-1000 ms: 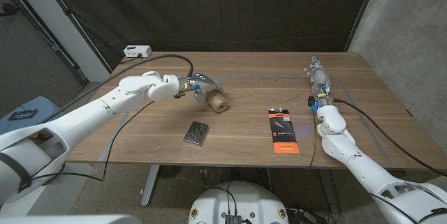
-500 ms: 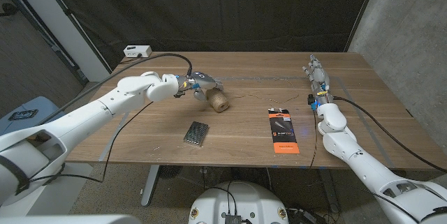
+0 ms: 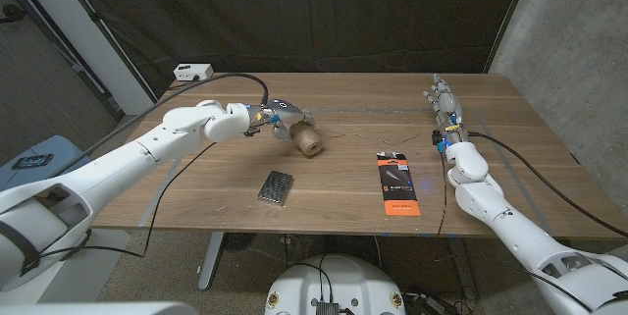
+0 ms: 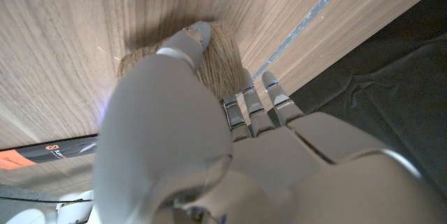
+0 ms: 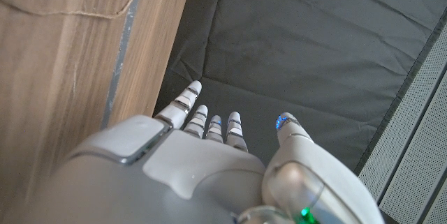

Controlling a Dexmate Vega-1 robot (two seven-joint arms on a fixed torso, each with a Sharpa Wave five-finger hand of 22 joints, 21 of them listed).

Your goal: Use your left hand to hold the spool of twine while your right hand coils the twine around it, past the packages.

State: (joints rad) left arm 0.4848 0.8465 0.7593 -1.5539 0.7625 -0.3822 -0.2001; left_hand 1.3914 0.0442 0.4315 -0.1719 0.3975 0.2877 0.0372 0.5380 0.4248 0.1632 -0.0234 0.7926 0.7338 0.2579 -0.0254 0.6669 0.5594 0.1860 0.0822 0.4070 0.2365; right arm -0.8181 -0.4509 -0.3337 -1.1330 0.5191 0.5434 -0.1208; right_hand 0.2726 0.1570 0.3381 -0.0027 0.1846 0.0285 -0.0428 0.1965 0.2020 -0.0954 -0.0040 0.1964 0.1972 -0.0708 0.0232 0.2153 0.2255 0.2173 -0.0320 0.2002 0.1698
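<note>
Left hand: left hand [image 3: 282, 117] is closed around the spool of twine [image 3: 307, 141], fingers wrapped over its top and side; in the left wrist view the thumb lies across the wound cord, pinning the spool [image 4: 209, 56] to the table [image 3: 343, 192].
Spool: lies on its side on the left half of the table, near the middle, just beyond the small grey packet [image 3: 277, 186].
Twine: a thin loose strand [image 3: 392, 111] runs from the spool across the table's far part toward the right side; in the right wrist view a slack loop of it [image 5: 70, 9] lies on the wood near the table's edge.
Right hand: right hand [image 3: 445, 109] hovers well above the right part of the table, fingers straight and slightly apart, holding nothing.
Packages: the grey packet and an orange-and-black card package [image 3: 397, 184] lie on the near part of the table, well apart.
Step in hand: likely the hold is done and coiling is not yet begun.
Next move: the right hand probably needs to pinch the loose strand, then carry it to the spool without dragging over the packages.
</note>
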